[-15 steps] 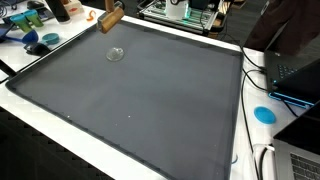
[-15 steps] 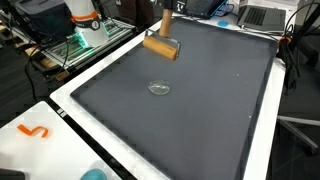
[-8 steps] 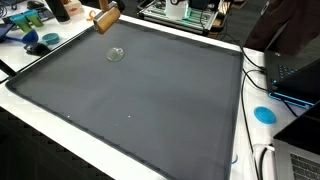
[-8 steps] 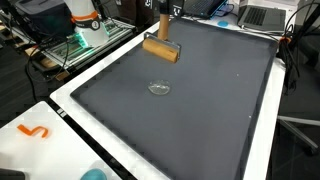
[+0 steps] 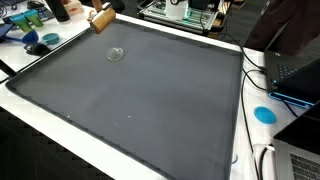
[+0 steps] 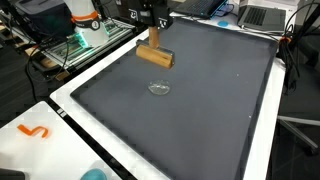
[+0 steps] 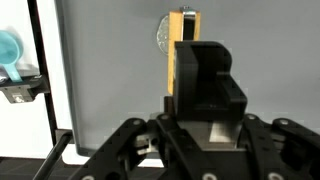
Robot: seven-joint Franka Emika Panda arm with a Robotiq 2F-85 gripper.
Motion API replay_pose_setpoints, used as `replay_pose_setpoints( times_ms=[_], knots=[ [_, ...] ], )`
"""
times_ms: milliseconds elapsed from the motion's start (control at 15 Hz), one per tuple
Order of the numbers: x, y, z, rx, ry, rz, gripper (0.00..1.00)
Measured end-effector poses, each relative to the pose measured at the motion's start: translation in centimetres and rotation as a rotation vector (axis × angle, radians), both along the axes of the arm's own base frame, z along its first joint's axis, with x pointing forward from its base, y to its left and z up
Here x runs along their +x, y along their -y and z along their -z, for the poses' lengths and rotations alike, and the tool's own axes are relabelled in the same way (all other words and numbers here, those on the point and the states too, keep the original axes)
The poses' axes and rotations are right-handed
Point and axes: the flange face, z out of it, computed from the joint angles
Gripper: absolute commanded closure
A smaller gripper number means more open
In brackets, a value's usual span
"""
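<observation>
My gripper (image 6: 152, 20) is shut on the upright handle of a wooden block tool (image 6: 155, 57), which hangs a little above the far side of the dark grey mat (image 6: 200, 110). In an exterior view the same wooden tool (image 5: 102, 18) sits over the mat's (image 5: 150, 100) top left corner, with the arm mostly out of frame. A small clear round dish (image 6: 159, 88) lies on the mat just in front of the tool; the dish (image 5: 116, 54) is apart from it. In the wrist view my gripper (image 7: 190, 70) grips the wooden tool (image 7: 185, 25), and the clear dish (image 7: 164, 36) peeks out beside it.
A white table border (image 6: 70, 95) rings the mat. An orange squiggle (image 6: 35, 131) lies on a separate white table beside it. A blue disc (image 5: 264, 113), cables and a laptop (image 5: 298, 72) stand along one side, and blue items (image 5: 40, 42) clutter the corner near the tool.
The gripper has carried the wooden tool sideways. The clear dish has not moved.
</observation>
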Motion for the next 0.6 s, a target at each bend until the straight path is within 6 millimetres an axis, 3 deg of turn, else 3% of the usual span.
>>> replay_pose_setpoints(
  times_ms=[600],
  knots=[
    [-2.1,9.2,0.0,0.132,0.072,0.062,0.76]
  ],
)
